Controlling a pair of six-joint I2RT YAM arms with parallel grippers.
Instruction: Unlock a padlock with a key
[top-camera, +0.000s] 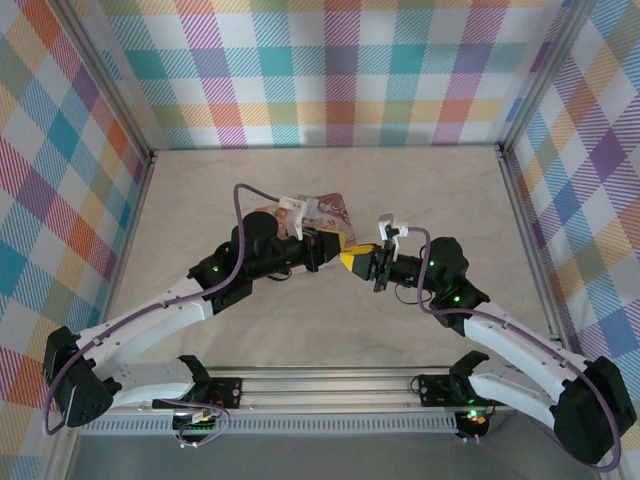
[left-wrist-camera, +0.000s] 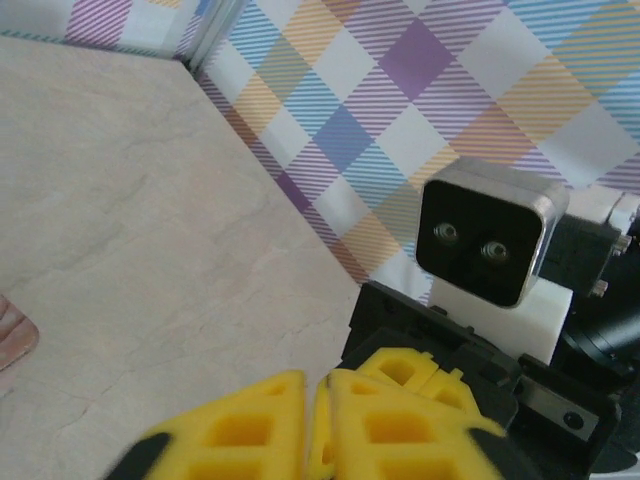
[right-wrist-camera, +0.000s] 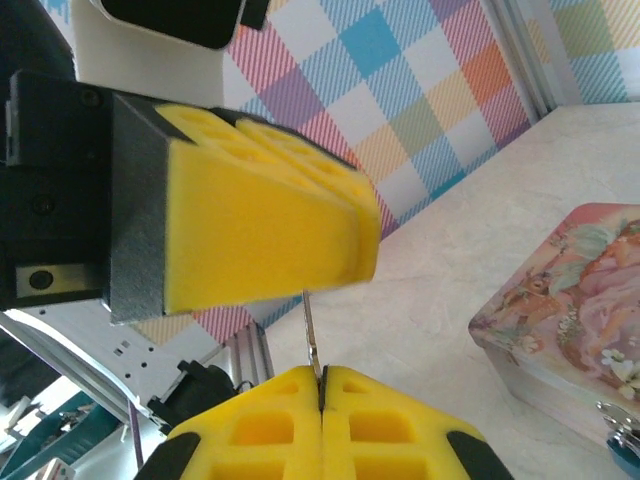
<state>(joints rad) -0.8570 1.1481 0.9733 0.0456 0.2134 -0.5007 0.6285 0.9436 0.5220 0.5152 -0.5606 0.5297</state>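
My two grippers meet tip to tip above the middle of the table. The right gripper (right-wrist-camera: 322, 378) is shut on a thin silvery key (right-wrist-camera: 310, 330), which rises from its pads to the underside of the left gripper's yellow pad (right-wrist-camera: 260, 230). In the left wrist view the left gripper (left-wrist-camera: 318, 385) shows a narrow gap between its pads, with the right gripper's fingers (left-wrist-camera: 410, 370) just beyond. Whether the key's upper end is still pinched there is hidden. The blue padlock (right-wrist-camera: 622, 440) peeks in at the bottom right corner, beside the pink tin (right-wrist-camera: 570, 310).
In the top view the pink illustrated tin (top-camera: 330, 210) lies just behind the left gripper (top-camera: 345, 258), with the right gripper (top-camera: 368, 262) facing it. Plaid walls and metal rails (top-camera: 520, 220) close in the marbled table (top-camera: 450, 190).
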